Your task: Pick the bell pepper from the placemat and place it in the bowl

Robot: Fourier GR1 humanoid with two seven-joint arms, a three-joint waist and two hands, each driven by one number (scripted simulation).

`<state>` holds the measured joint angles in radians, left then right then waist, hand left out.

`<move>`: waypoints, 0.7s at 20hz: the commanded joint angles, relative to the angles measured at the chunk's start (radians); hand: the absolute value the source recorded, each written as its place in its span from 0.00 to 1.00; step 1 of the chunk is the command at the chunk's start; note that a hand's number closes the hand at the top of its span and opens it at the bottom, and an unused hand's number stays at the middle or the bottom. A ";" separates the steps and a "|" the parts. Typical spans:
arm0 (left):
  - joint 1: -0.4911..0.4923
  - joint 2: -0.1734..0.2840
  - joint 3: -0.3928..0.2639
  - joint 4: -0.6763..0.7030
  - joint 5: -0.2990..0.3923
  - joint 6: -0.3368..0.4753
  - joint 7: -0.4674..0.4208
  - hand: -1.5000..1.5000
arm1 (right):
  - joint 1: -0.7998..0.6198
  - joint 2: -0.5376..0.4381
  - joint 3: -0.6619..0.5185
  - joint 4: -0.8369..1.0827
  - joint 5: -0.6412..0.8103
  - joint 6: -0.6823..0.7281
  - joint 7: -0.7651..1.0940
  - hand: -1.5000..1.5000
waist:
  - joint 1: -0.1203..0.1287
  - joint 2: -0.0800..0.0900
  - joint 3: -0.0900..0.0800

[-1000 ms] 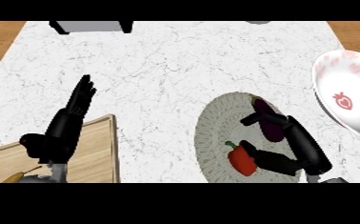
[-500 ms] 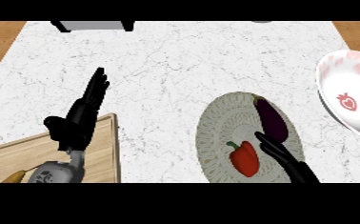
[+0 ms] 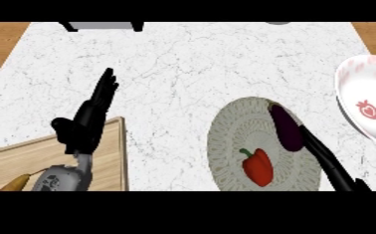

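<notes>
Fingers (image 3: 317, 151) of the right hand (image 3: 334, 171) lie straight, holding nothing, beside the eggplant (image 3: 286, 127) at the placemat's (image 3: 228, 143) three o'clock edge. Red bell pepper (image 3: 257, 167) sits at the placemat's six o'clock, untouched. Bowl (image 3: 356, 103) waits at three o'clock on the table (image 3: 191, 63). Left hand (image 3: 89, 116) rests open at nine o'clock over the board (image 3: 58, 156). Risk: closing now could catch the eggplant instead. No writing shows; the bowl bears a strawberry picture and pink marks around its rim.

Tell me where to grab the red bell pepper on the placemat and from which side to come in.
Grip the bell pepper across its broad red body, below the green stem that points up-left. It lies flat on the round placemat, so coming from above looks best. The right hand is beside it to the right, next to the eggplant; closing from that side probably suits.
</notes>
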<state>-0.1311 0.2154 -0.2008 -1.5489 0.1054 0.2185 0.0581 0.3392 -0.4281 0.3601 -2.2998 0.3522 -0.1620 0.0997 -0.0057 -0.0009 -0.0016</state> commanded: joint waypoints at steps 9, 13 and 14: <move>-0.067 -0.013 0.043 0.054 0.002 -0.037 0.012 0.50 | -0.185 -0.008 0.060 0.057 0.032 0.226 0.507 0.00 | 0.006 0.002 0.001; -0.007 -0.026 0.041 -0.008 -0.019 -0.048 0.023 0.50 | -0.143 -0.008 0.031 0.076 0.033 0.280 0.452 0.00 | 0.004 0.000 0.002; 0.009 -0.050 0.042 0.052 -0.024 -0.050 -0.043 0.50 | -0.128 0.033 0.109 0.046 0.101 0.258 0.486 0.00 | 0.002 0.000 0.001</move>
<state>-0.1492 0.1864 -0.1766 -1.5337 0.0827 0.1885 0.0676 0.1715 -0.4306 0.4108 -2.2527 0.3895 0.0840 0.5748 0.0011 0.0003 -0.0004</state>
